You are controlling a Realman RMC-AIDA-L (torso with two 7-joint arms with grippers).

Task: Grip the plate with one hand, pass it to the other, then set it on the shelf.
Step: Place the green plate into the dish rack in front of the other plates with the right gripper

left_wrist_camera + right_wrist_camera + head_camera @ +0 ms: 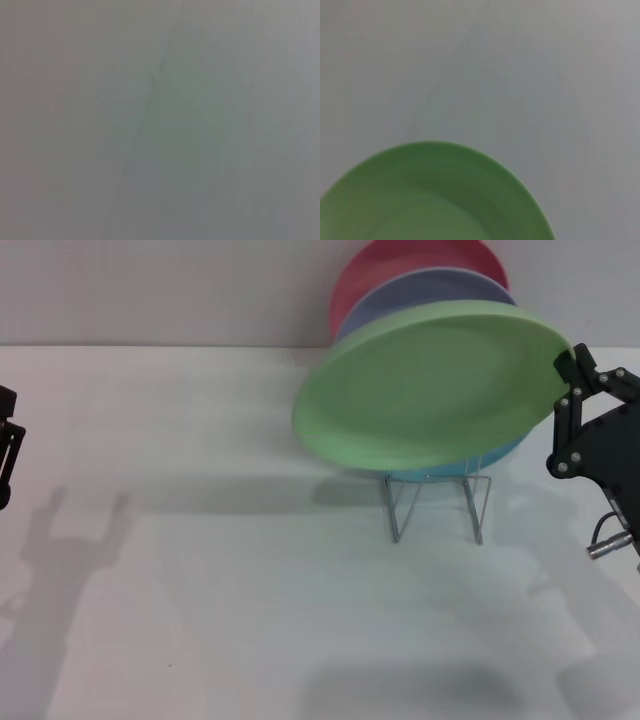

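Where right tool (pixel 572 362) grips green plate (pixel 430 385), rack (pixel 436 502) head-view only

Right gripper (pixel 572 362): you find it at the right edge of the head view, raised above the table level, black linked body tilted so the fingers reach up and left. Fingertips closed on the right rim of the plate (pixel 435 385), which it carries tilted in the air. A small metal fitting hangs below the gripper body, near side. The arm behind it runs out of view to the right

Left gripper (pixel 6 445): you see only a sliver of black linkage at the far left edge, mid-height, well apart from the right one. Its finger state is not readable
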